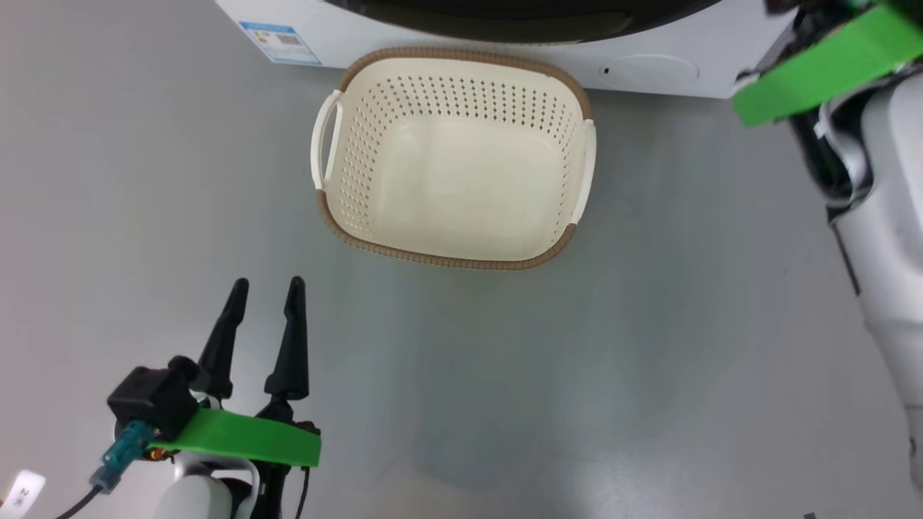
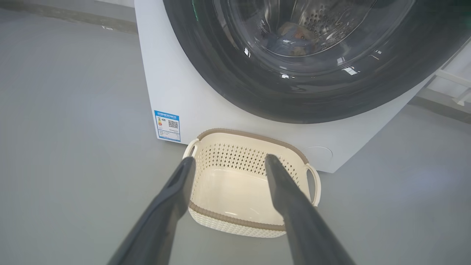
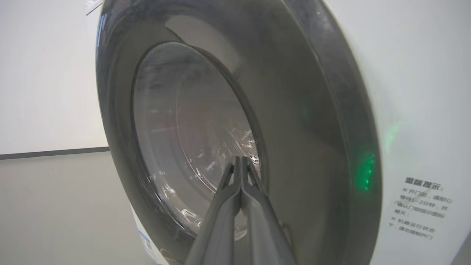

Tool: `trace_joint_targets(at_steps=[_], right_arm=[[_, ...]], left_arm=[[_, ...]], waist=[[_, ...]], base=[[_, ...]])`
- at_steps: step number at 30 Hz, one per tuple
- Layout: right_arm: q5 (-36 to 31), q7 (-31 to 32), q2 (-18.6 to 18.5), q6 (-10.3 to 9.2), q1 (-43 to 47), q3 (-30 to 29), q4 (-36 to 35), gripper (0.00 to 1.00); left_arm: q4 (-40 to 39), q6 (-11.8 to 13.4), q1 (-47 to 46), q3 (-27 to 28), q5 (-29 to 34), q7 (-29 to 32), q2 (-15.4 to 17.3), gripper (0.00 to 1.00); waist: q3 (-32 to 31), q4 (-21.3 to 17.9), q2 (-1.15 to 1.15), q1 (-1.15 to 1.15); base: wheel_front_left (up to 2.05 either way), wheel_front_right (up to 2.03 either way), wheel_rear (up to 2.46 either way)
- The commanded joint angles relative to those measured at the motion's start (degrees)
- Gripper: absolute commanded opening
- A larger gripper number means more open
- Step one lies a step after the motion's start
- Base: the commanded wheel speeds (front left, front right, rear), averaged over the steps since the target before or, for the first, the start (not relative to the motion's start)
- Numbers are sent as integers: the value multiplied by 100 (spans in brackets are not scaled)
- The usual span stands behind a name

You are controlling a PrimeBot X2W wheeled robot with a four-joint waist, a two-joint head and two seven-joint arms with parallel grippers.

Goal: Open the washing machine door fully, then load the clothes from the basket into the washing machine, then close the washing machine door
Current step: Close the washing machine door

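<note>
The basket (image 1: pixel 447 261) stood empty before the washer (image 2: pixel 176 84). The clothes (image 2: pixel 292 35) lay in the drum behind the door (image 3: pixel 312 110), which looked shut. The right gripper (image 3: pixel 241 162), pressed together, pointed at the glass, likely as a pusher. The left gripper (image 1: pixel 267 282) hung spread, idle.

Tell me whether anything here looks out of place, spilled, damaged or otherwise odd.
Nothing stands out. The basket sits upright and empty on the floor before the washing machine, whose door appears closed flush. Some clothes show dimly through its glass. No spill or damage is visible.
</note>
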Motion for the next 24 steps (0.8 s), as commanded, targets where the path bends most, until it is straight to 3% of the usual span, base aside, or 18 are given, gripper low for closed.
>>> trace_joint_targets(at_steps=[1, 14, 24], right_arm=[[137, -19, 99, 1, 354, 98, -276, 0], [465, -19, 198, 1, 2189, 37, -1298, 0], [477, -19, 380, 1, 3524, -334, -1818, 0]], left_arm=[[-167, -17, 18, 235, 66, -37, 79, 100], [-341, 10, 172, 684, 596, -37, 79, 100], [-478, 34, 418, 956, 739, -37, 78, 100]], waist=[[-162, -109, 0, 0], [-758, -703, 0, 0], [-1204, -1177, 0, 0]], base=[[0, 0, 0], [0, 0, 0], [0, 0, 0]])
